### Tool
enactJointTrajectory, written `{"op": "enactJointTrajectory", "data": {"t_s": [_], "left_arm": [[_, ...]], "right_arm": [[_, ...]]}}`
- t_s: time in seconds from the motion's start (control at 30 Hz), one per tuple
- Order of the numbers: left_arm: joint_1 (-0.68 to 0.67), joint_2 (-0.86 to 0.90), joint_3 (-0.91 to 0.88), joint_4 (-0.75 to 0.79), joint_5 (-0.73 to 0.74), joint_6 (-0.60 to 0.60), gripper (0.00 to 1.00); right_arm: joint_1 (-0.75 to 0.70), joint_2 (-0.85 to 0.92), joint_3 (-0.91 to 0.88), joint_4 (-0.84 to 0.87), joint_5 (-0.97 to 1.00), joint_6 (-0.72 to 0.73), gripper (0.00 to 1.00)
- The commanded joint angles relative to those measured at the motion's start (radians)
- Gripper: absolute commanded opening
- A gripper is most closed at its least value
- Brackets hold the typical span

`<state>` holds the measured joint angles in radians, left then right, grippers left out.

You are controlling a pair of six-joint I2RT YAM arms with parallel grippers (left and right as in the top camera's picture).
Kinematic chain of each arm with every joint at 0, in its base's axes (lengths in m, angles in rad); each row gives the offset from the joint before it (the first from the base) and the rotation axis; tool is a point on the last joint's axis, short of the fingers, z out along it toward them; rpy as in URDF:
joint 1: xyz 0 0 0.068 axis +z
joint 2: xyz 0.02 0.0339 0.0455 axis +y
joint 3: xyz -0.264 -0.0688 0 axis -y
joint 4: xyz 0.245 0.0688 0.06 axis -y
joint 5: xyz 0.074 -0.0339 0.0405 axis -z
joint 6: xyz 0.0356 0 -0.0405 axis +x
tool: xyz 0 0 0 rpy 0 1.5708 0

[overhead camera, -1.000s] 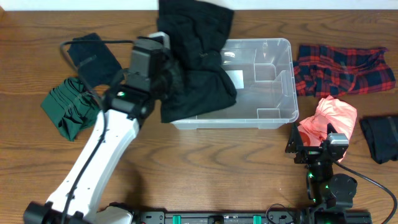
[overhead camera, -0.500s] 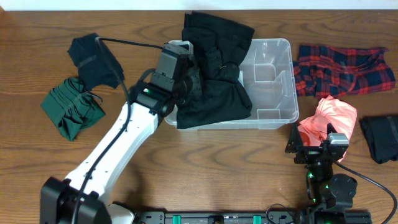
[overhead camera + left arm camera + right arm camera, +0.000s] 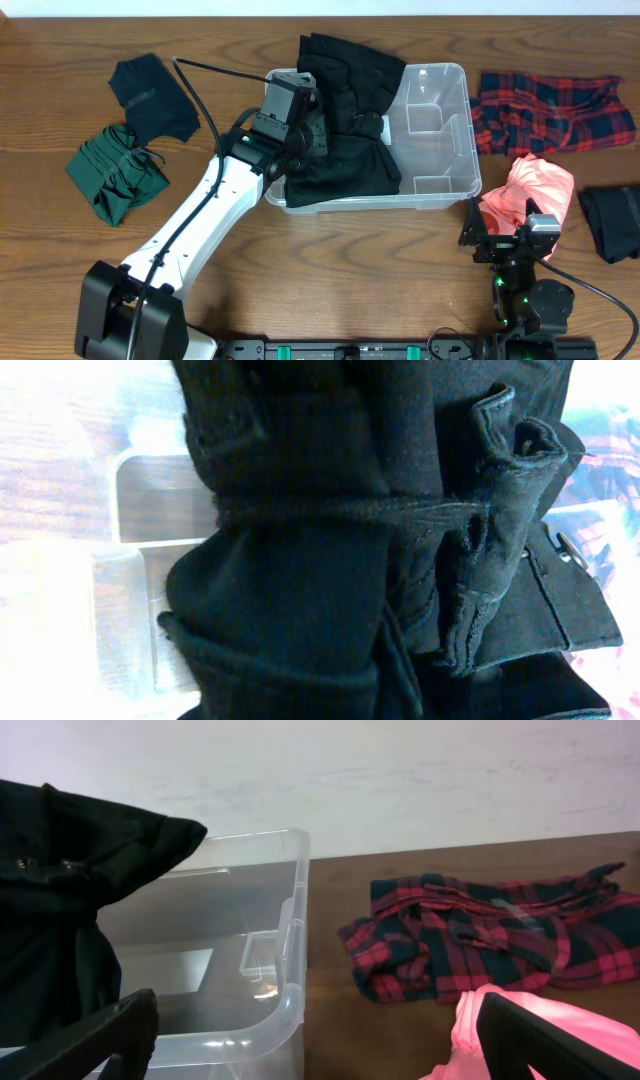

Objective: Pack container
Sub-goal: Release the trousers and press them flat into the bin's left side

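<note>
Overhead: the black garment has been lowered from mid-air into the container at mid-bench and fills its left half. First item nearly packed! Left end effector is buried in cloth, its grip closed on it; right end effector gapes wide.

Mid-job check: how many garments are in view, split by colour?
Black or near-black: 3, the bundle in the container, the far-left piece, the right-edge piece.
Green garment: 1.
Red plaid garment: 1.
Pink garment: 1.
Total: 6.
</note>
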<state>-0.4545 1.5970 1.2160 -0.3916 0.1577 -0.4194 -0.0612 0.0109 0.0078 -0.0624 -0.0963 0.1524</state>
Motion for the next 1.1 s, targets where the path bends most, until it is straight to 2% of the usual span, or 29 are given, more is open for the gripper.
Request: {"op": "enactJointTrajectory", "data": {"t_s": [0.0,0.03,0.27,0.5,0.63,0.7,0.73,0.8,0.87,0.9,1.07], "left_arm": [[-0.005,-0.009,0.014,0.008,0.014,0.03,0.17],[-0.005,-0.009,0.014,0.005,0.014,0.03,0.31],[-0.005,-0.009,0.014,0.005,0.005,0.095,0.56],[-0.005,-0.011,0.016,0.059,-0.042,0.182,0.57],[-0.005,-0.013,0.026,0.093,-0.042,0.183,0.57],[-0.007,-0.013,0.026,0.112,-0.041,0.183,0.55],[-0.008,-0.013,0.026,0.118,-0.041,0.183,0.5],[-0.01,-0.013,0.026,0.126,-0.041,0.183,0.37],[-0.01,-0.013,0.026,0.132,-0.041,0.184,0.13],[-0.01,-0.013,0.026,0.134,-0.041,0.188,0.07],[-0.01,-0.011,0.026,0.156,-0.041,0.261,0.06]], "right_arm": [[0.014,-0.006,-0.002,-0.003,0.003,0.008,0.99],[0.014,-0.006,-0.002,-0.003,0.003,0.008,0.99],[0.014,-0.006,-0.002,-0.003,0.003,0.008,0.99],[0.014,-0.006,-0.002,-0.003,0.003,0.008,0.99],[0.014,-0.006,-0.002,-0.003,0.003,0.008,0.99],[0.014,-0.006,-0.002,-0.003,0.003,0.008,0.99],[0.014,-0.006,-0.002,-0.003,0.003,0.008,0.99],[0.014,-0.006,-0.002,-0.003,0.003,0.008,0.99],[0.014,-0.006,-0.002,-0.003,0.003,0.008,0.99],[0.014,-0.006,-0.002,-0.003,0.003,0.008,0.99],[0.014,-0.006,-0.002,-0.003,0.003,0.008,0.99]]}}
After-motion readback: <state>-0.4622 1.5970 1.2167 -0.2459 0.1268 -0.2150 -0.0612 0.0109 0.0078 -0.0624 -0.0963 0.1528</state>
